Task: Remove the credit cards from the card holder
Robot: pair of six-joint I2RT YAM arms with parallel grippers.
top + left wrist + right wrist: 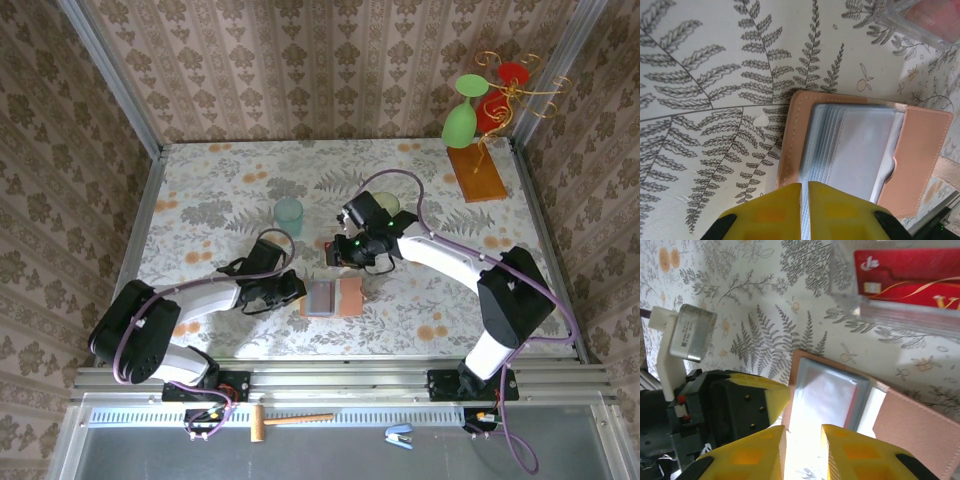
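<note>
Left wrist camera has the card holder [855, 150] lying open on the fern-patterned table [705, 100], clear sleeves up, with the left gripper [804, 210] pressed almost together, pinching the sleeves' near edge. From the right wrist camera, the right gripper [802, 450] hangs over the holder, its fingers a little apart. A red credit card [910, 275] lies just beyond, on a clear case [900, 315]

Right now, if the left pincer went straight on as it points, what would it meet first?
The card holder: the left pincer aims at its clear sleeves, seemingly right at their near edge, though depth is unclear.
</note>
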